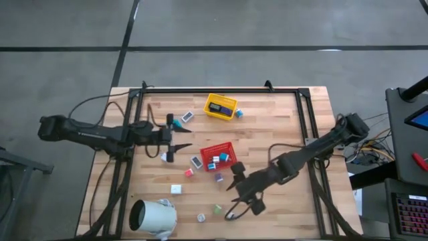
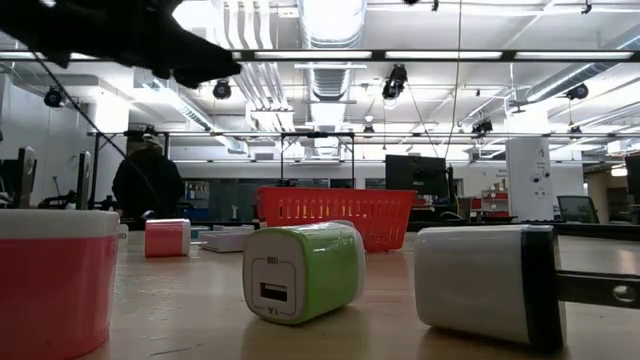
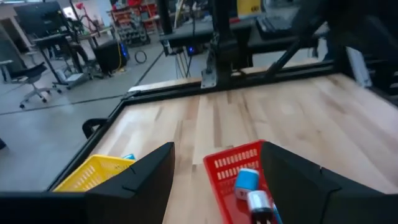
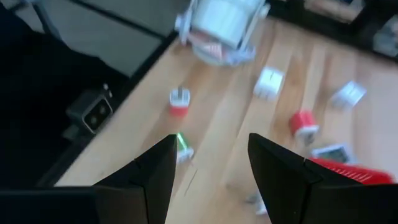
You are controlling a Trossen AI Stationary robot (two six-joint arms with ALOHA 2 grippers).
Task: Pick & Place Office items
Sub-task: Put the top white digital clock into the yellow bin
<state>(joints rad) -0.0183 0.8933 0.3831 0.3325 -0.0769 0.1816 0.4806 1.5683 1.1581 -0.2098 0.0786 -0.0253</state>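
Green charger (image 2: 303,270) sits mid-frame in the low view, tiny from above; left hand (image 3: 214,177) and right hand (image 4: 211,165) gape empty.

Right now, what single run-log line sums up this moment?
left gripper: open, empty, beside red tray | right gripper: open, empty, near green piece | yellow tray: holds dark item
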